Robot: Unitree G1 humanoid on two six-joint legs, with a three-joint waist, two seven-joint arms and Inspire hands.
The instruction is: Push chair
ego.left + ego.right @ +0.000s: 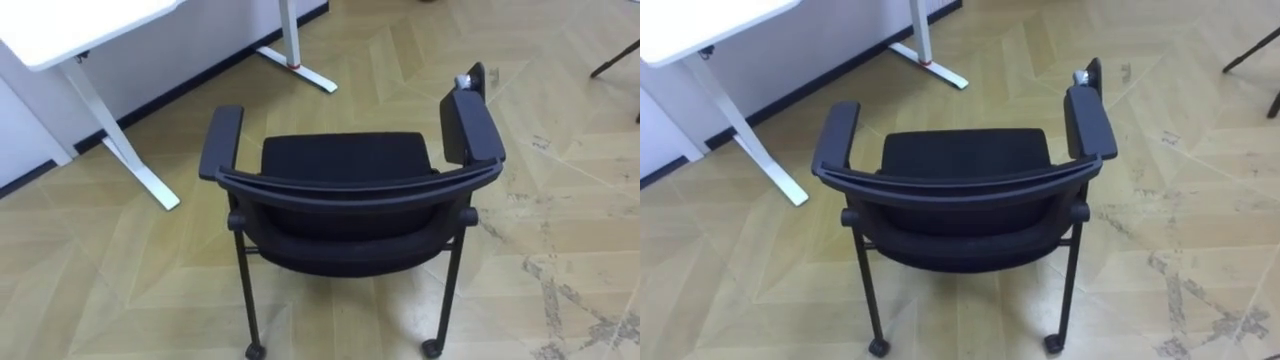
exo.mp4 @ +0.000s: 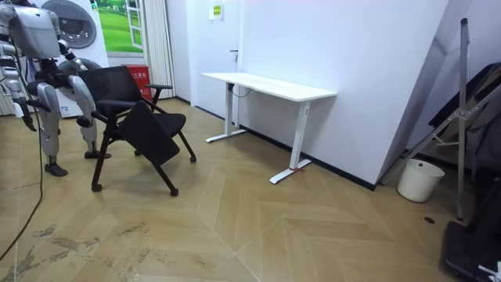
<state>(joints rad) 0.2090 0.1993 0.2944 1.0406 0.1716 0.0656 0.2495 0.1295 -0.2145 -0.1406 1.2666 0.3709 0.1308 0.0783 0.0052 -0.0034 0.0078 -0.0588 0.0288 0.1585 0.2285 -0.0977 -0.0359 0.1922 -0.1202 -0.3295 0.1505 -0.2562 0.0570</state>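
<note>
We see a black chair on a pale wood floor in chevron pattern, grey-scuffed; a white desk, red mark on its foot; a white bucket.

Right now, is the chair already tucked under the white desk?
No: the chair stands out in the room, well apart from the white desk.

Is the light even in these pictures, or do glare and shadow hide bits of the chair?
Left eye view: the white table glares almost blank; the black chair is one dark mass, its seat showing little detail. Room view: soft, even light, only faint shadow on the floor under the chair; nothing hidden.
</note>
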